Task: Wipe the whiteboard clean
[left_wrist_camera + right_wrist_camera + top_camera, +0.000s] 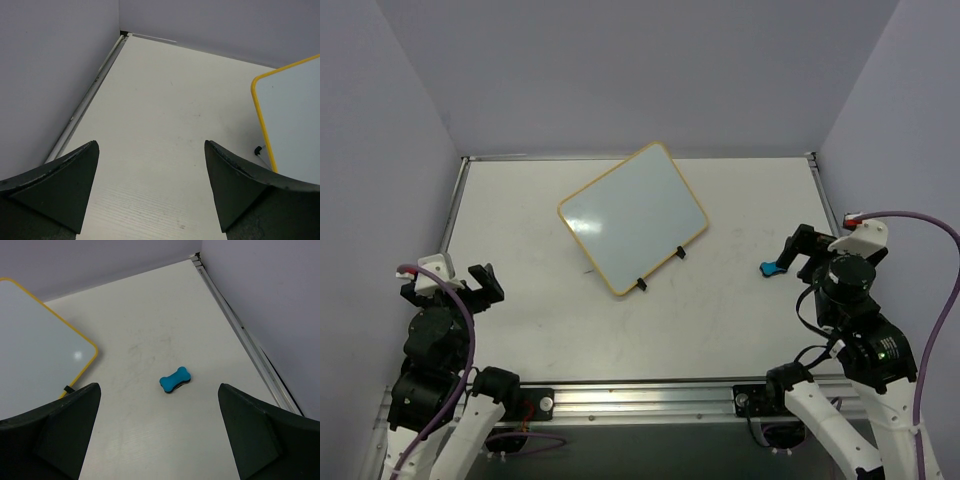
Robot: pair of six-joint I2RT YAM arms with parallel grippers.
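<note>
The whiteboard [633, 218] stands propped up and turned at an angle in the middle of the table, with a yellow frame, two black clip feet and a blank surface. It also shows in the left wrist view [295, 120] and the right wrist view [35, 350]. The small blue bone-shaped eraser [773, 269] lies on the table to the board's right, just ahead of my right gripper [815, 250]. That gripper [159, 395] is open and empty, and the eraser [175, 380] sits beyond its fingertips. My left gripper [450, 285] is open and empty at the near left [150, 150], apart from the board.
Lilac walls close in the table on the left, back and right. Thin metal strips run along the table's left edge [85, 102] and right edge [240, 325]. A metal rail [640, 395] carrying the arm bases runs along the near edge.
</note>
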